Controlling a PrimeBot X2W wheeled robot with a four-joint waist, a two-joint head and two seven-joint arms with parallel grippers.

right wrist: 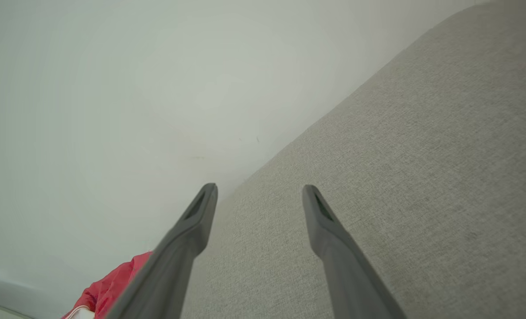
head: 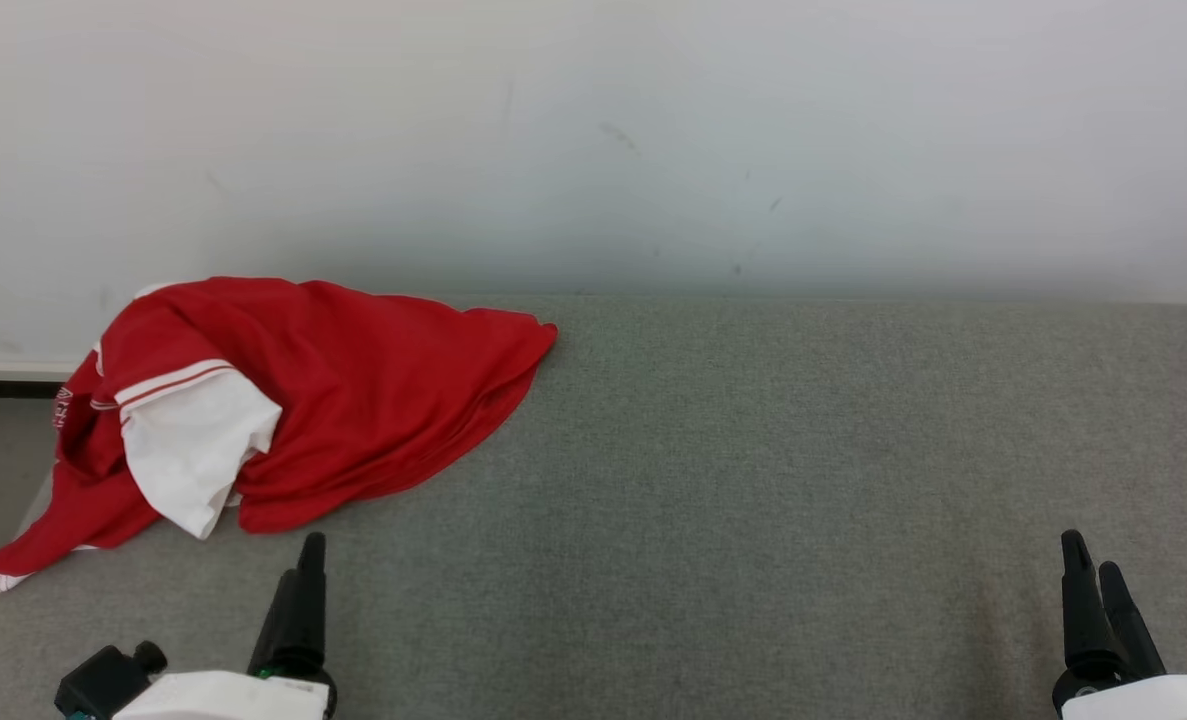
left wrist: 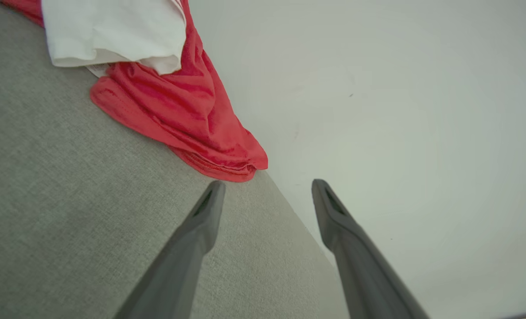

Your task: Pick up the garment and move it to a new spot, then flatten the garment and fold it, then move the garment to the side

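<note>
Two grippers are noted spread wide and empty: the left gripper (left wrist: 267, 188) just short of the garment (head: 373, 400), the right gripper (head: 1093, 556) well apart on the other side. The garment, red with white sleeves, is found crumpled at the far left of the grey surface (head: 753, 480), against the wall (head: 593, 150). Pick-up is judged not begun; jaws are presumably set wide to admit a thick fold.

White forearms (head: 223, 695), long tapered dark jaws
</note>
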